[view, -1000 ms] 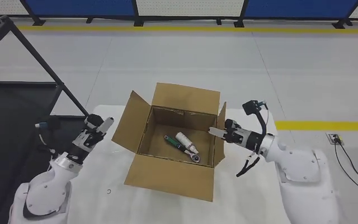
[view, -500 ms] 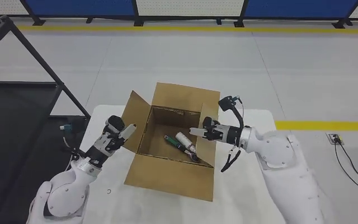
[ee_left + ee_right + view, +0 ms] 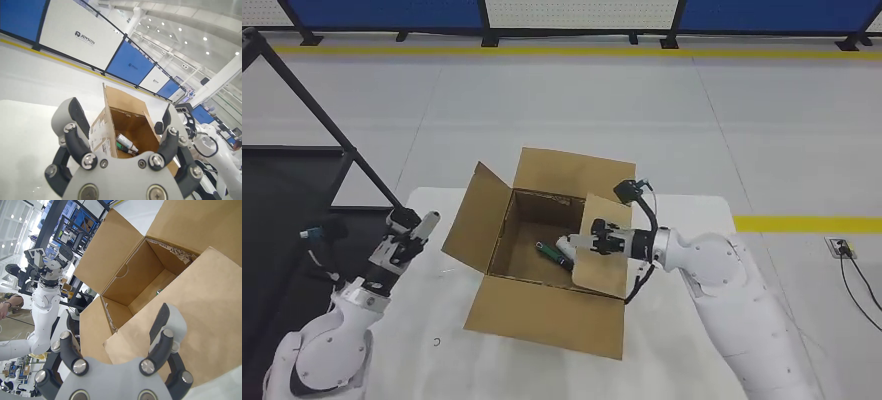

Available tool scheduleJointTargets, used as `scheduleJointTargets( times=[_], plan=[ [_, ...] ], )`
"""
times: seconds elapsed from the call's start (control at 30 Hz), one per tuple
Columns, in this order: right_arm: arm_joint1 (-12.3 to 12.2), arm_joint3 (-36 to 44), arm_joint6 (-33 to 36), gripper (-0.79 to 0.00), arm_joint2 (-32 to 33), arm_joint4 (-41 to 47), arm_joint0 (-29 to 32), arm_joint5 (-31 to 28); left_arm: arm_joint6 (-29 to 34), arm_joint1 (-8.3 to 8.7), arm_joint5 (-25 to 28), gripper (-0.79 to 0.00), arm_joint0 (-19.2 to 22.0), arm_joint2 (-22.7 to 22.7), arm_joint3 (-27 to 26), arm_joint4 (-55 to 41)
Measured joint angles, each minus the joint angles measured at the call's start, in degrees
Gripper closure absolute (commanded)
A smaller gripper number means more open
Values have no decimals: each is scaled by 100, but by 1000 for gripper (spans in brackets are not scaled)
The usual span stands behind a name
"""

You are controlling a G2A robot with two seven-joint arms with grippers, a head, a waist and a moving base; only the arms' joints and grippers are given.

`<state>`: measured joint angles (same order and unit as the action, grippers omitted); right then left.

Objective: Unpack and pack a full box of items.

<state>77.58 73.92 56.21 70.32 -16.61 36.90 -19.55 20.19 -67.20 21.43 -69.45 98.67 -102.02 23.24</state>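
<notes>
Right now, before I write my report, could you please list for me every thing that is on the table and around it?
cardboard box: one, brown, middle of the table, flaps open
right flap: one, brown, tipped inward over the box opening
bottle: one, white, lying on the box floor
slim item: one, green and black, lying beside the bottle
table: one, white, under the box
fence panels: several, blue and white, far edge of the floor
floor lines: two, yellow, one along the panels, one at the right
left tool: one, white and black, open, left of the box, apart from it
right tool: one, white and black, open, against the right flap's outer side
</notes>
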Motion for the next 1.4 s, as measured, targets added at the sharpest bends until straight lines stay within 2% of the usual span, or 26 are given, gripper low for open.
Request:
scheduleJointTargets(
  times=[0.2, 0.5, 0.7, 0.87, 1.03, 1.4],
  plan=[
    [-29, -200, -138, -785, -7, 138, -15, -151, 455, 23, 187, -785, 57, -357, 36, 39],
    [-113, -58, -307, -785, 88, 205, 227, -210, 645, 41, 261, -785, 61, -695, -95, 113],
    [-142, -89, -475, -785, 85, 302, 268, -194, 704, 28, 221, -785, 51, -1121, -203, 290],
    [-123, -335, -564, -785, -78, 421, 165, -224, 771, -14, -84, -785, 279, -1615, -40, 329],
    [-115, -543, -603, -785, -198, 529, 98, -337, 539, -65, -236, -785, 515, -2083, 272, 792],
    [-157, -685, -472, -785, -333, 625, 127, -609, 219, -148, -624, -785, 917, -2579, 829, 1228]
  ],
)
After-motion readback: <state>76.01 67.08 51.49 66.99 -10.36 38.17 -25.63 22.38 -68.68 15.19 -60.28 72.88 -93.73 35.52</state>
